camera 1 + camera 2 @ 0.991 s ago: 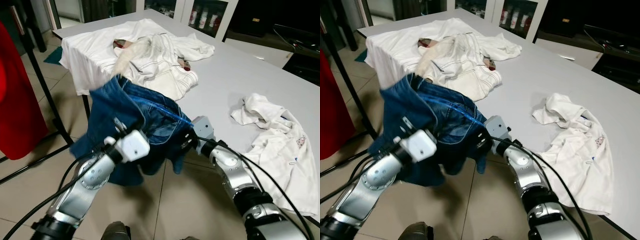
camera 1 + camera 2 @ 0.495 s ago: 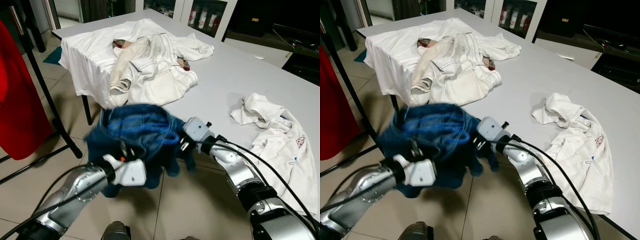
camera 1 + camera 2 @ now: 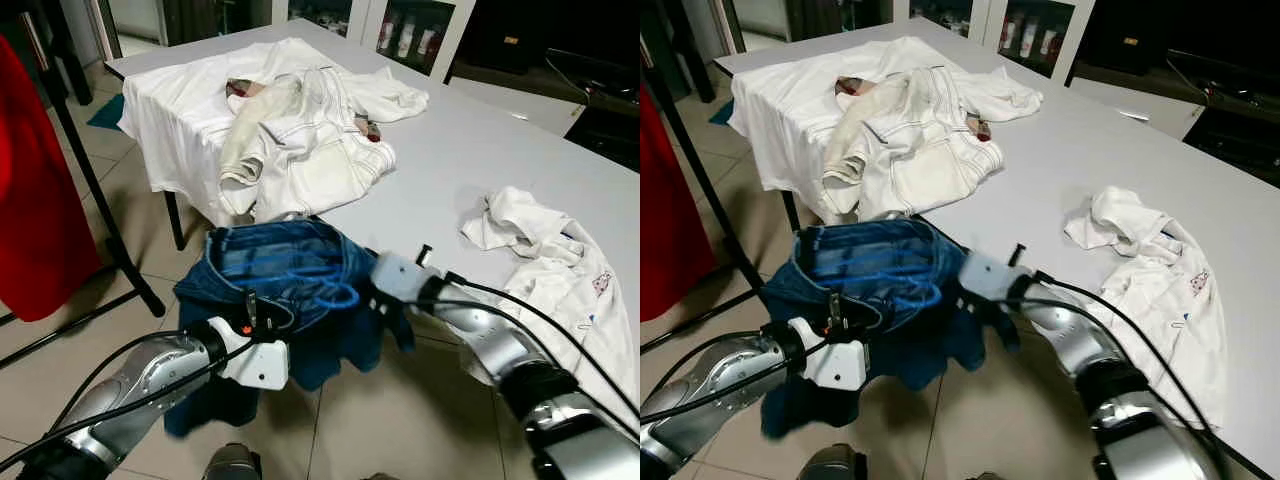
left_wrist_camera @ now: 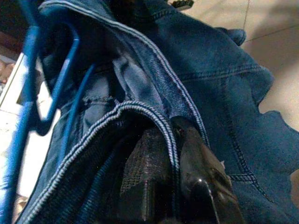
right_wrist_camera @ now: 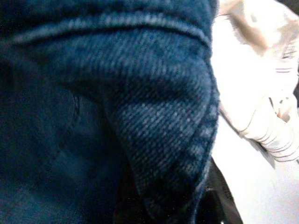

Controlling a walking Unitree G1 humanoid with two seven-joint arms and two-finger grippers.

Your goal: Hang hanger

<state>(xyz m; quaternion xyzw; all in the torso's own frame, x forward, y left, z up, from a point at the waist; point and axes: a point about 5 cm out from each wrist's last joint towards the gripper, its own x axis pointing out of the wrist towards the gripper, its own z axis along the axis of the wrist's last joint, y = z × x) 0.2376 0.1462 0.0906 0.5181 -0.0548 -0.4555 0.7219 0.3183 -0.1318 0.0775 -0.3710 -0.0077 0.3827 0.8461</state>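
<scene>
I've got the jeans [image 3: 290, 290] pinched at the waistband in the left gripper [image 4: 175, 154], w/ the blue hanger [image 4: 46, 84] tangled inside. Right gripper [image 3: 372, 297] is buried in denim, can't tell its state. Risk: hanger slips out or snags the table [image 3: 450, 170] edge beyond.

Long pale grey surface [image 3: 470, 150] running diagonally across a floor of beige square tiles [image 3: 60, 360]. Behind it, a white cabinet with glass doors [image 3: 405, 35]; at left, the black metal legs of a stand [image 3: 100, 215]. Lighting is dim and indoor.
</scene>
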